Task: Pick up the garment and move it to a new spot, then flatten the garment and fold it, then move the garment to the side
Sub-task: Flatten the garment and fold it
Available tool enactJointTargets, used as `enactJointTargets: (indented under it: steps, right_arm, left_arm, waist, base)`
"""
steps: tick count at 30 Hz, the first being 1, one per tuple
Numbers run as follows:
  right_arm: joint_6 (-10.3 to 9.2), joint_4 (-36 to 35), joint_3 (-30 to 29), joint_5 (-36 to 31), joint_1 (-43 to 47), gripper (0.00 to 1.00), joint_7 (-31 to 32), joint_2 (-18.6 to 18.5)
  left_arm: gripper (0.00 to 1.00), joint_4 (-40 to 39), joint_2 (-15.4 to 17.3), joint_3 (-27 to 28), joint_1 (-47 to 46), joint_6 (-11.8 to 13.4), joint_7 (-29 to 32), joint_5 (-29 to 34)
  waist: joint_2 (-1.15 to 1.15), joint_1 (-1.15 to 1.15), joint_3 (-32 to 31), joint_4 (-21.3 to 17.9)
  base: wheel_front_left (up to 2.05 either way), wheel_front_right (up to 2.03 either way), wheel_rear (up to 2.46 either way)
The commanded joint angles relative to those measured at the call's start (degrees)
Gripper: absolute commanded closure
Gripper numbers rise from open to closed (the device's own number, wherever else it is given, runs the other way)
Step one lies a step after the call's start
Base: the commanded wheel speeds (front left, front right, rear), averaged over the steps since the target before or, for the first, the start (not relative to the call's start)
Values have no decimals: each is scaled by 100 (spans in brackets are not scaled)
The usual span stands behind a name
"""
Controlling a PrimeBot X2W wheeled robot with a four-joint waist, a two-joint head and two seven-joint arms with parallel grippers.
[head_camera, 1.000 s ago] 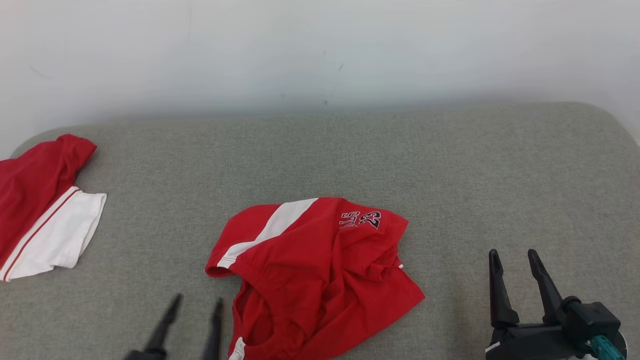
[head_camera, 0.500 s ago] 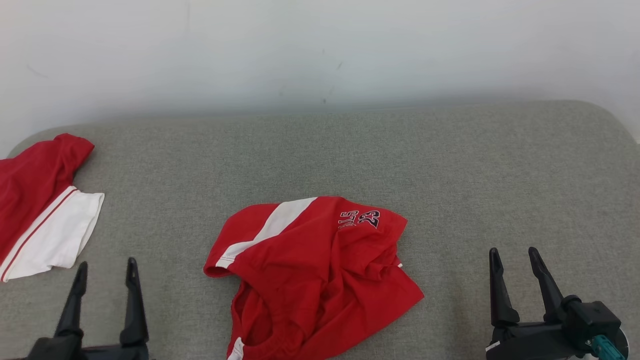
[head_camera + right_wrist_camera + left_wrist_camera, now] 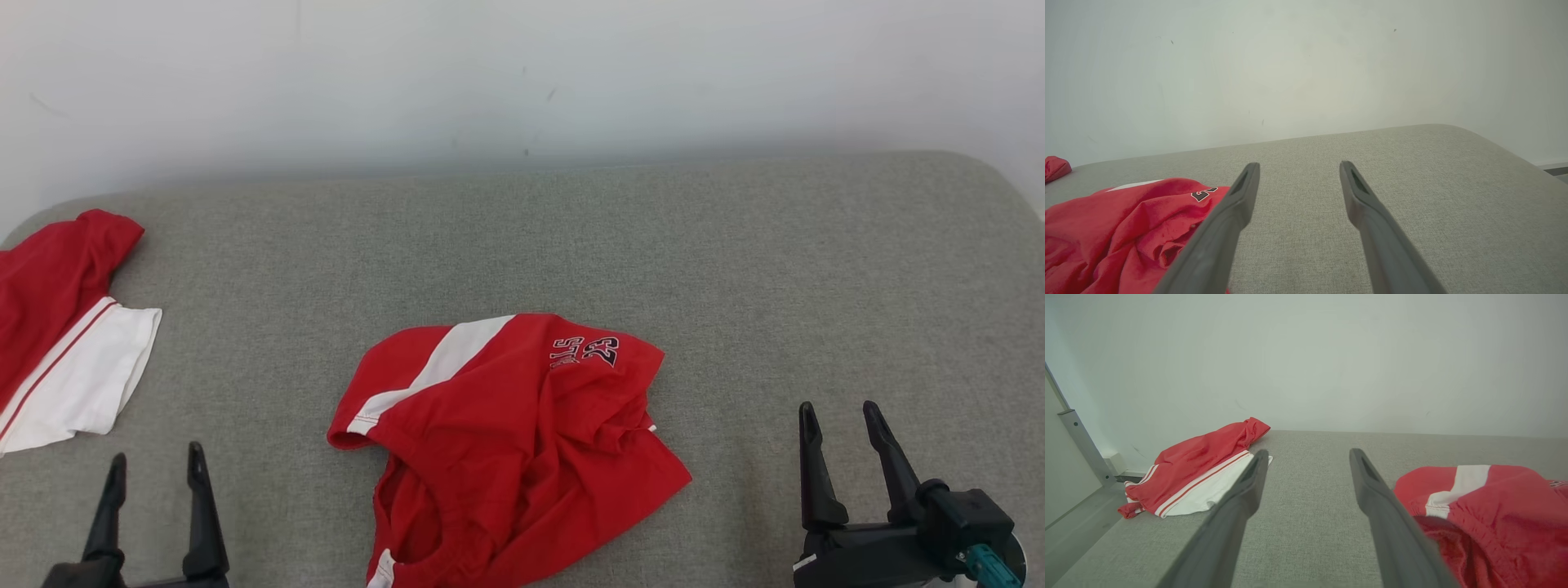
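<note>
The red garment (image 3: 506, 441) is seen crumpled on the grey padded surface (image 3: 653, 245), low in the middle of the head view, with its near edge cut off at 6 o'clock. A white stripe (image 3: 441, 367) is shown on its 11 o'clock side and dark printed lettering (image 3: 592, 351) at its 1 o'clock corner. A second red-and-white garment (image 3: 57, 327) is laid well apart at 9 o'clock, at the surface's edge.

The left gripper (image 3: 157, 453) is held at 8 o'clock of the red garment and the right gripper (image 3: 839, 406) at 4 o'clock. Both are spread wide with nothing between the fingers, and no cloth is touched.

The step in hand is judged to be the 1st pick-up, not yet begun. It would be done best if 2 well-separated edges were taken rather than the bunched middle: the gathered waistband (image 3: 408, 523) at 7 o'clock by the left gripper, the hem corner (image 3: 682, 482) at 4 o'clock by the right gripper. The fingers should be lowered until 1 is slid under the cloth, so that a fold is pinched and the surface is not scraped. The lift should be made evenly, so that the cloth is hung open and less flattening is needed afterwards. The new spot should be chosen toward 12 o'clock, where bare surface is seen.
</note>
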Motion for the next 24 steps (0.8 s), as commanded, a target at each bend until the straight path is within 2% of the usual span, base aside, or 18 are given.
enactJointTargets:
  steps: [1,11,16,24]
  right_arm:
    - [7,7,-1,2,-39,0,-5,-8]
    - [7,15,28,25,-96,0,-5,-9]
    - [7,34,60,31,-156,0,-5,-8]
    - [7,44,114,54,-228,0,-5,-9]
  left_arm:
    - [0,64,-56,29,64,-52,-18,36]
    - [0,188,-410,202,-173,-456,-19,266]
    - [0,475,-526,-83,-464,-733,-19,281]
    - [0,1149,-636,-595,-871,-931,74,99]
  waist:
    - [0,0,14,3]
    - [0,0,112,19]
    - [0,0,178,-37]
    - [0,0,339,-250]
  base:
    - [0,0,0]
    - [0,0,0]
    - [0,0,0]
    - [0,0,0]
